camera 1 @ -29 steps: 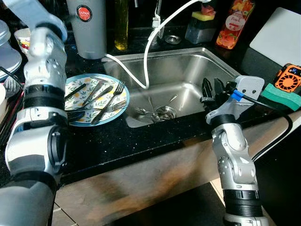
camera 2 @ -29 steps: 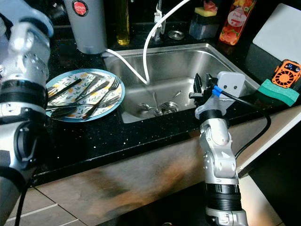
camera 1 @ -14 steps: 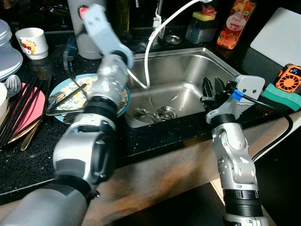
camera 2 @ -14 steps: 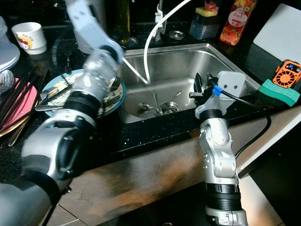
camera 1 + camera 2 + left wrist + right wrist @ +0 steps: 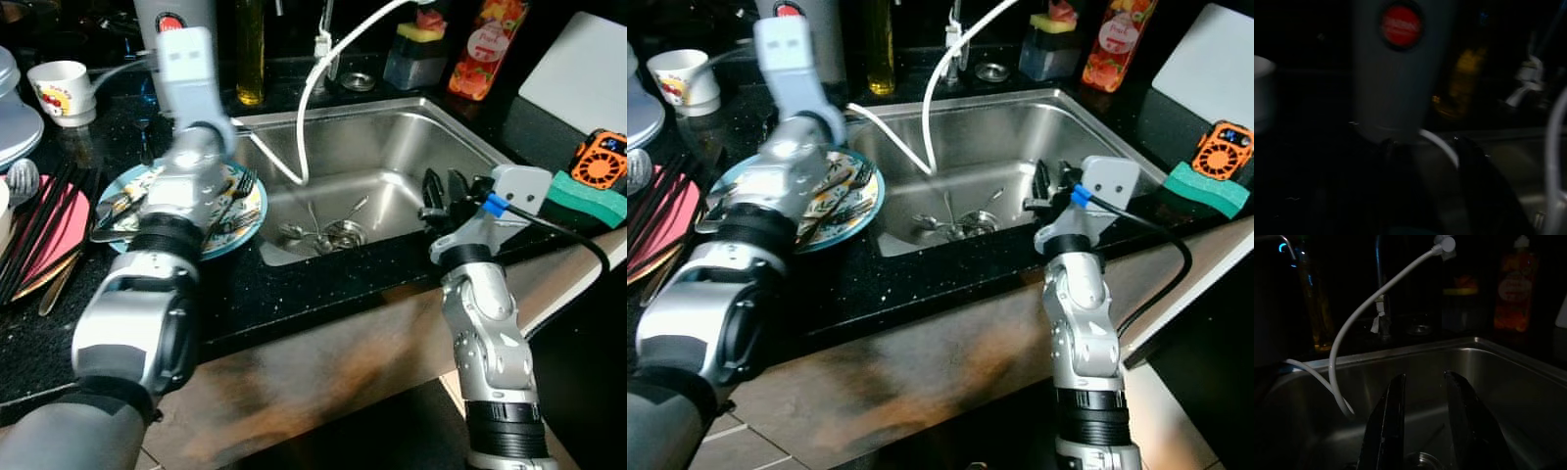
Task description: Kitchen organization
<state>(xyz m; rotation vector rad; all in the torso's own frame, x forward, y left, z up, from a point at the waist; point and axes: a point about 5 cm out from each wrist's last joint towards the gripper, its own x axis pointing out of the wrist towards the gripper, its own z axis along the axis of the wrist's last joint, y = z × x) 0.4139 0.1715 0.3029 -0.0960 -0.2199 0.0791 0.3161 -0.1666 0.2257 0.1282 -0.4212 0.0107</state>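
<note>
A blue-rimmed patterned plate [image 5: 243, 217] holding several forks and knives lies on the black counter left of the steel sink [image 5: 392, 147]. A few spoons [image 5: 315, 231] rest by the sink drain. My left arm reaches over the plate toward a grey thermos [image 5: 1400, 68]. In its wrist view the left gripper [image 5: 1425, 146] is open and holds nothing. My right gripper [image 5: 443, 186] hovers at the sink's right rim, pointing into the basin, open and empty; in its own wrist view the right gripper [image 5: 1425, 379] is over the basin.
A white hose [image 5: 309, 108] droops into the sink. An oil bottle [image 5: 250, 49], a cup [image 5: 61, 83], a soap bottle [image 5: 480, 49] and a sponge holder [image 5: 416, 44] stand at the back. Chopsticks [image 5: 39, 225] lie far left. An orange device [image 5: 600, 157] and a green sponge [image 5: 583, 196] sit right.
My left arm swung from the far left across the plate and now reaches over it toward the thermos. The right arm has stayed put.
</note>
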